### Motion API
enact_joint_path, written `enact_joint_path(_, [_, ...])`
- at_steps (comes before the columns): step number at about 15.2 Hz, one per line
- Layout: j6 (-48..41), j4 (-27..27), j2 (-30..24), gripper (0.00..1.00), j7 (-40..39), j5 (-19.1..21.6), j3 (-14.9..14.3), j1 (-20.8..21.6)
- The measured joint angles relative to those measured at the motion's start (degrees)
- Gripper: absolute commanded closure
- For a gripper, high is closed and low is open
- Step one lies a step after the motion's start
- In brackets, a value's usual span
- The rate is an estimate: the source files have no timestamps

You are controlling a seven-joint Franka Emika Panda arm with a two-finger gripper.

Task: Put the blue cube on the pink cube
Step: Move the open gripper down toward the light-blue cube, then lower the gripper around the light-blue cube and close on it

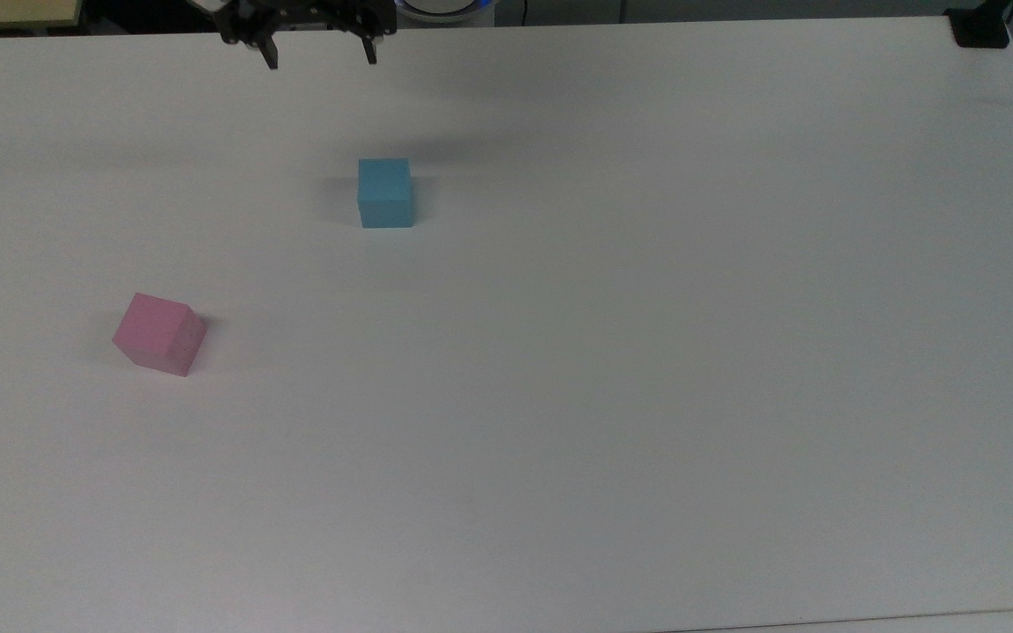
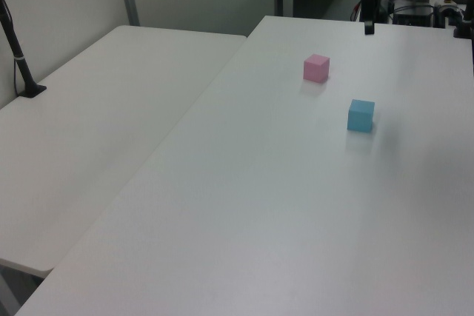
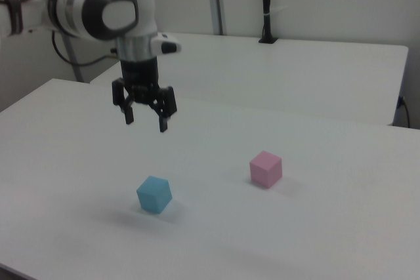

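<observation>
The blue cube (image 1: pixel 384 192) (image 2: pixel 361 115) (image 3: pixel 154 194) rests on the white table, apart from the pink cube (image 1: pixel 159 334) (image 2: pixel 316 68) (image 3: pixel 265 168). In the top view the pink cube lies lower left of the blue one and is turned at an angle. My gripper (image 1: pixel 321 61) (image 3: pixel 146 123) hangs open in the air, with nothing between its fingers. In the right view it is above and behind the blue cube, well clear of it. In the top view its fingertips (image 1: pixel 273 62) reach in from the top edge.
The white table (image 1: pixel 612 352) spreads wide around both cubes. A second white table (image 2: pixel 96 131) adjoins it in the left view, with a black post (image 2: pixel 18 57) clamped on it. A black clamp (image 1: pixel 980 28) sits at the top view's upper right corner.
</observation>
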Motion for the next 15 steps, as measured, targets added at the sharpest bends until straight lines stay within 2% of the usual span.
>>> enact_joint_path(2, [8.2,-6.3,0.4,0.0,-0.4,0.0,0.4,0.0])
enact_joint_path(6, [16.8,-13.4,1.1,0.0,-2.8,-0.1,0.3,0.0])
enact_joint_path(11, [20.0,-16.8,2.9,0.0,-3.9,-0.2,1.0,0.1])
enact_joint_path(15, [22.3,-17.6,6.4,0.0,-3.8,-1.5,1.5,1.2])
